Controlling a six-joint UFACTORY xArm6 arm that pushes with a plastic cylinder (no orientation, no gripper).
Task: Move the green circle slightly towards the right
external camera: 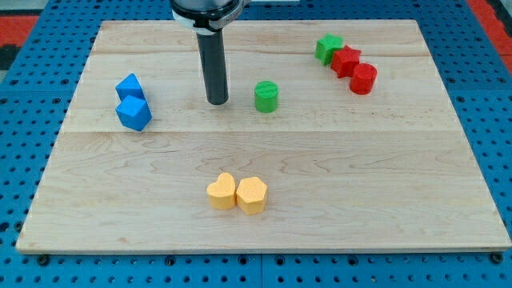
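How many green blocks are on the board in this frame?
2: the green circle sits just to the view's right of my tip, and a green star touches the red blocks near the view's top right. None looks hidden.

The green circle (266, 96), a short upright cylinder, stands flat on the worktop (360, 200) above centre, touching no other block.

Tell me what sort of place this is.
Probably a robotics lab bench set up for block-pushing trials: a wooden board lies on a blue perforated base, small coloured blocks such as the green circle are scattered on it, and my tip rests just to that circle's left in the view.
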